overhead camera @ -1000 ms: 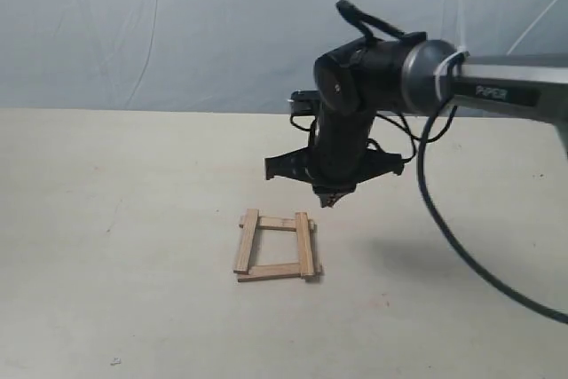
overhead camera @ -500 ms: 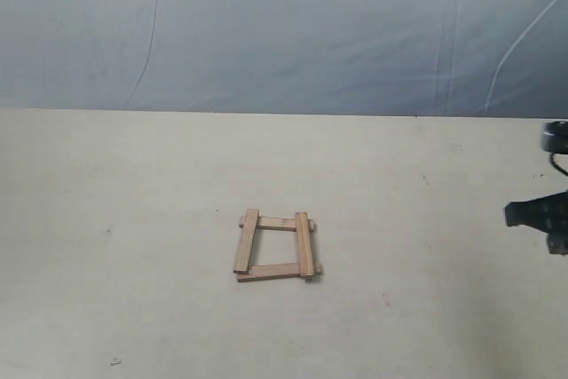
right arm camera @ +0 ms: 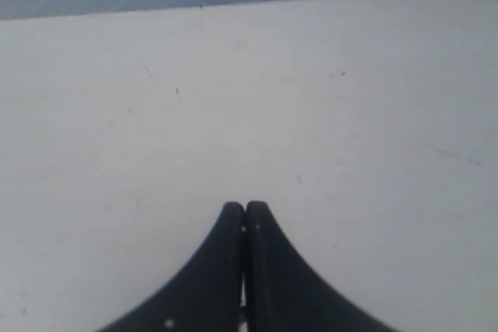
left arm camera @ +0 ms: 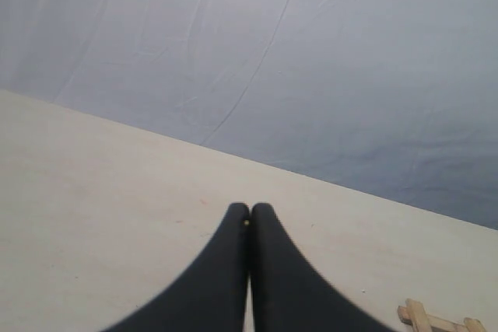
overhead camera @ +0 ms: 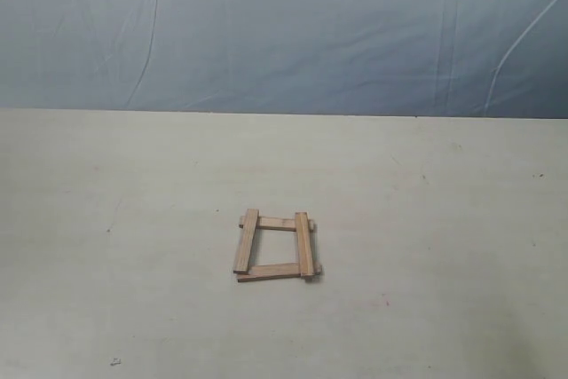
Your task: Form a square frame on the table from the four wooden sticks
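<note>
The four wooden sticks lie as a small square frame point(overhead camera: 276, 246) in the middle of the table point(overhead camera: 133, 184), two uprights overlapping two crosspieces at the corners. No arm shows in the exterior view. A corner of the frame point(left arm camera: 436, 320) peeks in at the edge of the left wrist view. My left gripper point(left arm camera: 250, 215) is shut with nothing between its black fingers, hovering over bare table away from the frame. In the right wrist view my right gripper point(right arm camera: 245, 212) is shut and empty too; no stick appears there.
A blue-grey sheet backdrop point(overhead camera: 284, 24) rises behind the table's far edge. Faint specks mark the pale surface around the frame.
The right arm, which hung just above the frame's upper right corner, withdrew to the right and has left the exterior view. The frame has not moved.
</note>
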